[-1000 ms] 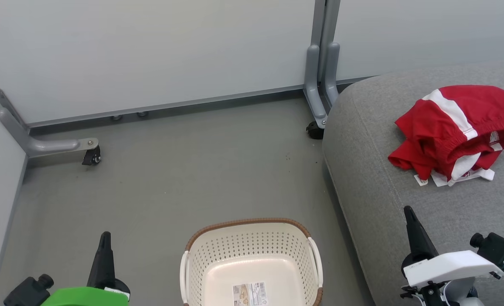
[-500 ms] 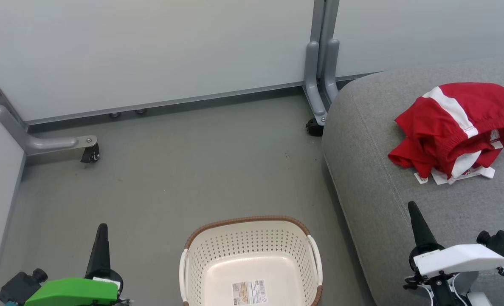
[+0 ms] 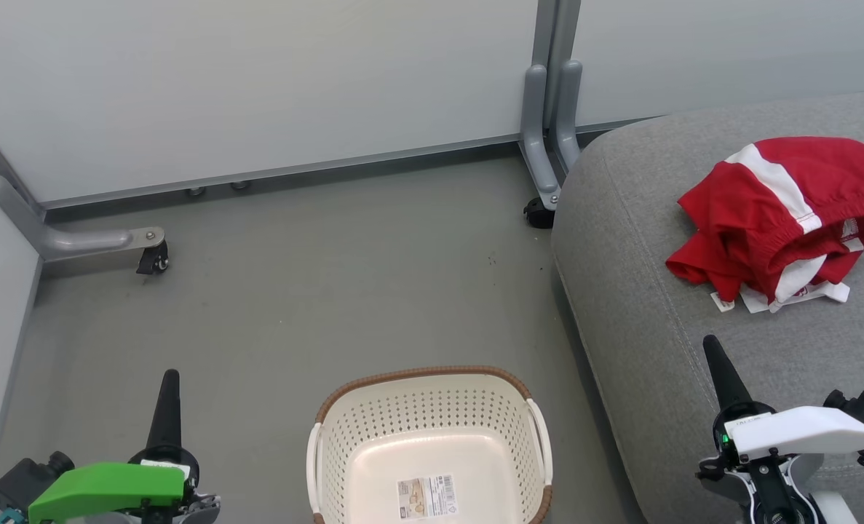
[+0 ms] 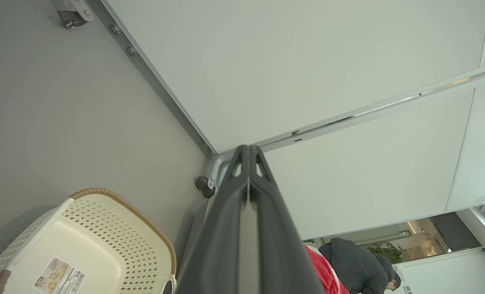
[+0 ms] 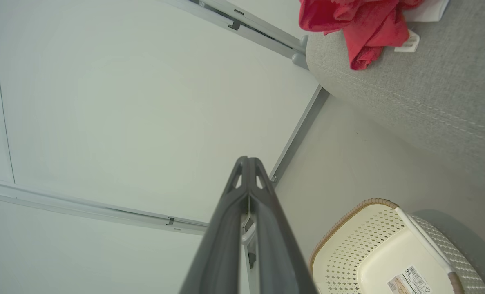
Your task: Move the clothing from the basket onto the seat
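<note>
The grey seat point(image 3: 643, 291) is the biggest thing I have, taking the 3 o'clock side of my head view. The cream basket point(image 3: 421, 375) sits on the floor at 6 o'clock, just beside the seat's rounded edge, and I can see its bare solid bottom with the barcode sticker point(image 3: 426, 497).

The clothing point(image 3: 766, 211) lies in a crumpled heap on the seat at about 2 o'clock, well apart from the basket. I judge the move essentially done.

If I had to shift the heap again, I expect it to be light, limp and floppy, and it would drape and trail rather than hold its shape. It isn't fragile. The gathered elastic waistband point(image 3: 803, 244) looks like the thickest bunch to pinch. I would avoid the small white labels point(image 3: 723, 304) poking out underneath, which seem too flimsy to lift by.

The left gripper point(image 3: 170, 375) at 7 o'clock and the right gripper point(image 3: 710, 342) at 4 o'clock both have their fingers pressed together on nothing.
</note>
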